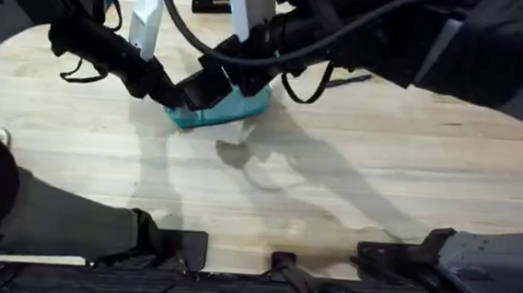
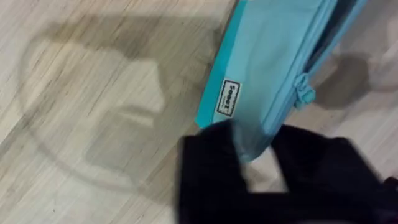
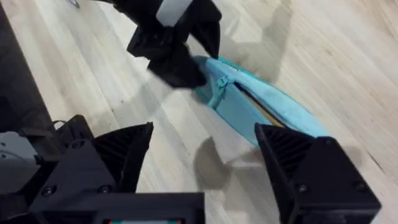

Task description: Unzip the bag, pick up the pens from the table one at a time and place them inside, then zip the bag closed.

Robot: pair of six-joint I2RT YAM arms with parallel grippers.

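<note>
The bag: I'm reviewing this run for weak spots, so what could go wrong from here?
1. The left gripper has its jaws pinched on just one end corner of the bag; the soft fabric might slip free once the zip is tugged.
2. The right gripper hangs open short of the small pull tab, which lies right beside the left gripper; it may catch fabric instead, or bump the other arm.

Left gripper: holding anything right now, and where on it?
Yes. The left gripper is shut on the bag, pinching its end corner near the zip pull tab. The right gripper is open, holding nothing.
</note>
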